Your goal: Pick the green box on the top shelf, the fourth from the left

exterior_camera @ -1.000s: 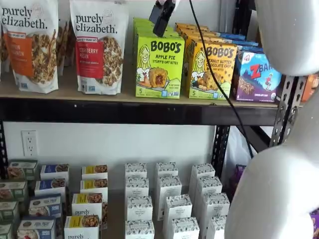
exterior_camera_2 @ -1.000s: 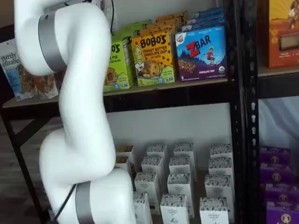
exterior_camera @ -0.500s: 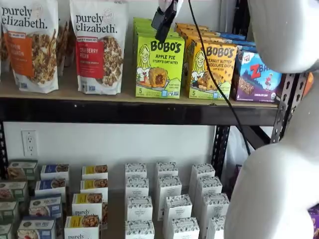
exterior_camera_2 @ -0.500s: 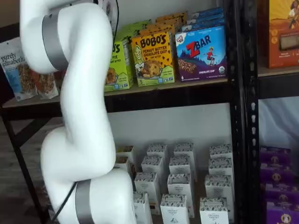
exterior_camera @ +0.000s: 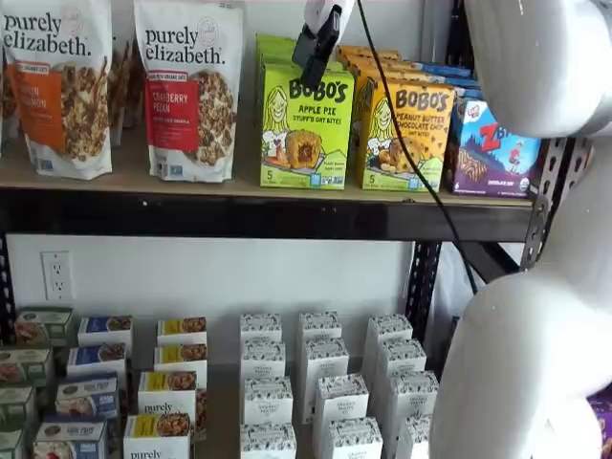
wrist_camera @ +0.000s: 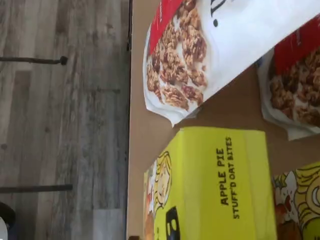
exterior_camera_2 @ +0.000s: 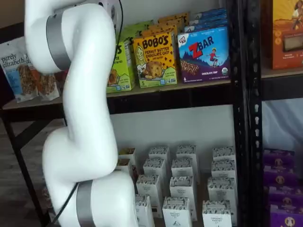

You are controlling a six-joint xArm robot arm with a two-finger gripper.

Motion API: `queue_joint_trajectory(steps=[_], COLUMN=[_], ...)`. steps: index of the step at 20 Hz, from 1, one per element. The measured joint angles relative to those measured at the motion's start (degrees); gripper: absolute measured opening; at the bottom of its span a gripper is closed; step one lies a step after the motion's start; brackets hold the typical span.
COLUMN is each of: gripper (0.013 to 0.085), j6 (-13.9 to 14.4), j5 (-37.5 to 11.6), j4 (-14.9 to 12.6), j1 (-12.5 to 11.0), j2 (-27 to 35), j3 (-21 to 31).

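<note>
Shelf view: the green box (exterior_camera: 306, 126) stands upright at the front edge of the top shelf (exterior_camera: 258, 216), with a Bobo's peanut butter box (exterior_camera: 405, 137) close to it at 3 o'clock and a granola pouch (exterior_camera: 191, 88) near it at 9 o'clock.
Pincer: the pincer (exterior_camera: 315, 59) hangs at 12 o'clock over the green box, its black tip just in front of the box's top edge; seen side-on, so I cannot tell whether the fingers are spread or pressed together.
Wrist view: looks down on the green box's top panel (wrist_camera: 220, 182), with granola pouches beside it and the floor beyond the shelf edge.
Row: more green boxes stand behind the front one.
Handling: judged a light, stiff carton with smooth printed faces that could slip; hard squeezing may dent it.
Hold: best taken across the two narrow sides near the top, where the neighbour's closeness leaves little room.
</note>
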Motion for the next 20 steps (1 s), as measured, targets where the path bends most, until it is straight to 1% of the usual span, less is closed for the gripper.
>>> queue_joint_trajectory(steps=[4, 6, 10, 14, 18, 20], gripper=[0.0850, 0.0850, 0.0850, 0.0850, 0.0850, 0.0850], j6=[-0.15, -0.17, -0.26, -0.39, -0.47, -0.53], j5=[0.27, 0.29, -0.72, -1.38, -0.53, -1.00], j4=[-0.60, -1.38, -2.31, -2.66, -2.89, -2.76], j1=[0.02, 0.19, 0.43, 0.50, 0.50, 0.49], j2=[0.38, 0.45, 0.07, -0.20, 0.12, -0.15], j3=[-0.04, 0.15, 1.46, 2.38, 2.23, 2.80])
